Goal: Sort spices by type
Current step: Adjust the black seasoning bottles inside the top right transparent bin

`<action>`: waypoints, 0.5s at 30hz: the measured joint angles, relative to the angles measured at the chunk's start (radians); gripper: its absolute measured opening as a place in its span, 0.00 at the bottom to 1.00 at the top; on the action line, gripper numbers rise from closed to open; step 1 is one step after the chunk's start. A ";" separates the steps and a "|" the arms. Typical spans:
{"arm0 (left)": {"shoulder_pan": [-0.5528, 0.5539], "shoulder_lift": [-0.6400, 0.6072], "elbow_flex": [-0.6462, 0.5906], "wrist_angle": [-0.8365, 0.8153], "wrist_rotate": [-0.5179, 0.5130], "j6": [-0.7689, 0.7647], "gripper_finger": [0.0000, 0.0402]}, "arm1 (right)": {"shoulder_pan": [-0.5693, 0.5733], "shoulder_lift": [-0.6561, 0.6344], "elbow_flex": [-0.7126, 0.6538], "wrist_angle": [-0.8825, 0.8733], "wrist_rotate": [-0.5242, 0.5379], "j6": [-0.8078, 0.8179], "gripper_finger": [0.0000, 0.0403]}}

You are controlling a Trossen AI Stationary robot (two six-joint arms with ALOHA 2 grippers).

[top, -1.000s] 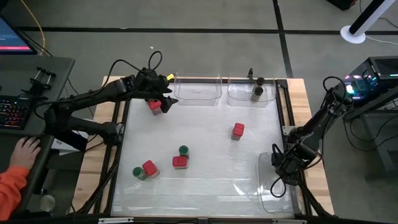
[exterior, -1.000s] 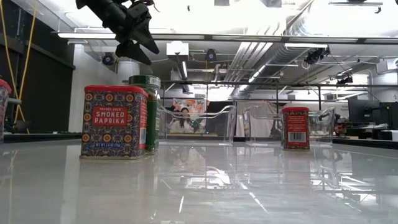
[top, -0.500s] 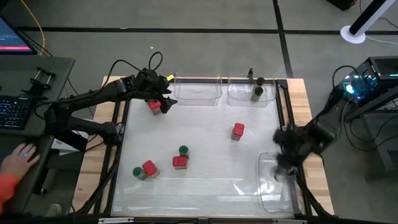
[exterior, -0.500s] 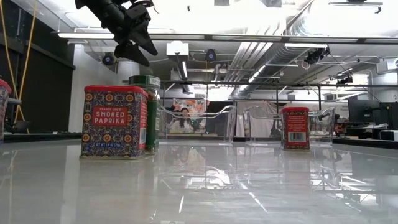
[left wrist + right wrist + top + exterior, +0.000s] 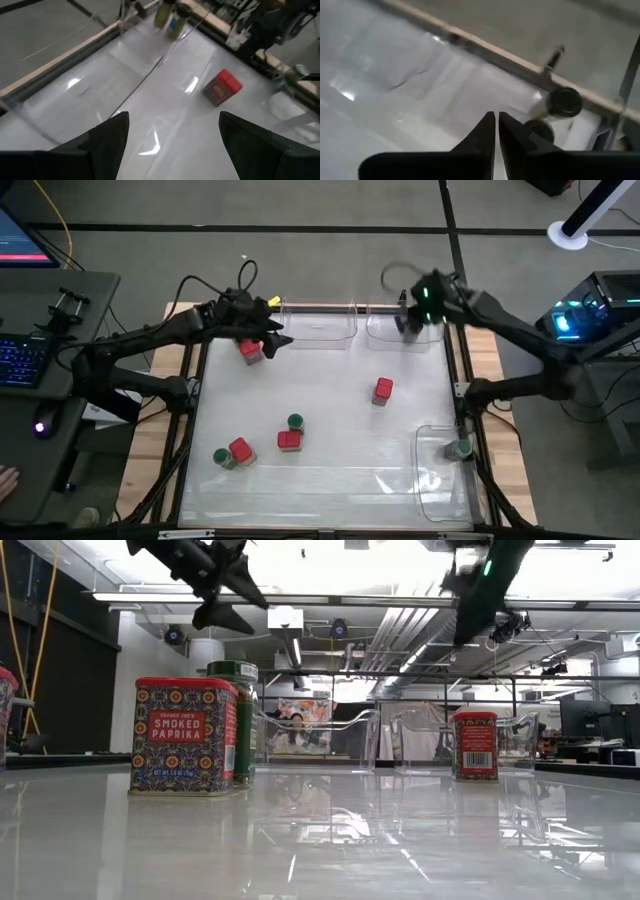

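Note:
Several spice jars stand on the white table in the high view: red-capped ones (image 5: 383,390) (image 5: 289,440) (image 5: 240,450) (image 5: 250,350) and green-capped ones (image 5: 295,422) (image 5: 222,458). Another green-capped jar (image 5: 459,448) stands in the near right bin (image 5: 437,485). Two dark-capped jars (image 5: 565,101) stand in the far right bin (image 5: 432,332). My left gripper (image 5: 272,338) (image 5: 170,145) is open and holds nothing, raised beside the far-left red-capped jar. My right gripper (image 5: 404,323) (image 5: 496,125) is shut and holds nothing, above the far right bin next to the dark-capped jars.
A third clear bin (image 5: 318,323) sits at the far edge between the two grippers. In the low view a Smoked Paprika tin (image 5: 183,735) stands in front of a green-capped jar (image 5: 233,675), with a red tin (image 5: 474,745) farther right. Wooden rails frame the table.
My right arm has swung up from the near right bin toward the table's far edge and now hangs over the far right bin. A green-capped jar shows in the near right bin where that gripper was.

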 joint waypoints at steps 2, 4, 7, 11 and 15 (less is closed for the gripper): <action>-0.013 0.000 0.000 0.015 0.000 -0.016 0.74 | -0.124 0.079 -0.006 0.057 -0.083 -0.002 0.01; -0.027 0.000 0.000 0.030 -0.003 -0.035 0.74 | -0.194 0.154 0.007 0.115 -0.140 0.009 0.01; -0.048 0.000 0.000 0.059 -0.018 -0.062 0.74 | -0.232 0.270 0.074 0.142 -0.176 0.024 0.00; -0.074 0.000 0.000 0.093 -0.026 -0.078 0.74 | -0.245 0.407 0.177 0.043 -0.188 0.013 0.00; -0.089 0.000 0.000 0.110 -0.055 -0.080 0.74 | -0.244 0.493 0.242 -0.027 -0.181 -0.019 0.00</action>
